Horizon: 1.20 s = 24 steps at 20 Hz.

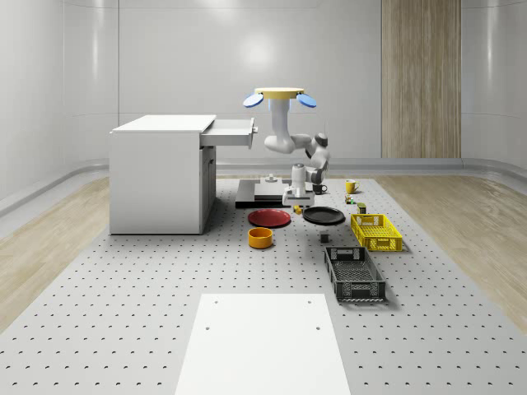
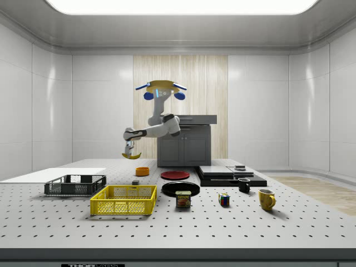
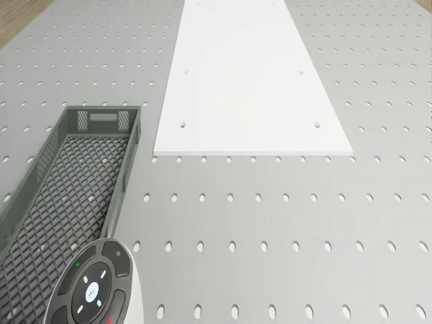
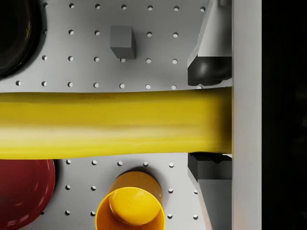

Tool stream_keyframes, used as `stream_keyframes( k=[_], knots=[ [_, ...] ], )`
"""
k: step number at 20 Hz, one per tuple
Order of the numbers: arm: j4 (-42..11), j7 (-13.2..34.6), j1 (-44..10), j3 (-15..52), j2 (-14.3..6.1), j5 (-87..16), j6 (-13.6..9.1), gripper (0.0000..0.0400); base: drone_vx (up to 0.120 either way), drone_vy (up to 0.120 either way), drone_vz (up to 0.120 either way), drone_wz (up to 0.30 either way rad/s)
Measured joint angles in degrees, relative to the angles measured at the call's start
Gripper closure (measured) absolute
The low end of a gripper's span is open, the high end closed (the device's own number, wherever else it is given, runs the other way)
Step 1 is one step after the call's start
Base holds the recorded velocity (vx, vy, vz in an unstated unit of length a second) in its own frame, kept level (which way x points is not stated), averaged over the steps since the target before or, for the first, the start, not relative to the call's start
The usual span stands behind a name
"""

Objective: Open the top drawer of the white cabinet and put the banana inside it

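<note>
Wrist view has the banana (image 4: pixel 115 124) lying flat, long axis crossways between the two fingers (image 4: pixel 209 67), which are clamped on it, well above the bench (image 4: pixel 153 48). Drone (image 1: pixel 278 96) hovers just off the white cabinet (image 1: pixel 160 177), top drawer (image 1: pixel 230 132) pulled out. Yellow crate (image 1: pixel 376 231) and grey crate (image 1: pixel 354 274) look empty.

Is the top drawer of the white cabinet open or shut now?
Open. In the whole-scene view the top drawer sticks out from the white cabinet toward the hovering drone.
</note>
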Motion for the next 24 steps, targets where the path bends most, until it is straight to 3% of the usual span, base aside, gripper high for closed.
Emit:
stream_keyframes(
  k=[24],
  knots=[
    [0.0,-0.3,0.4,-0.2,-0.8,-0.5,0.7,0.0208,-0.12,0.0,0.12,0.0]
  ],
)
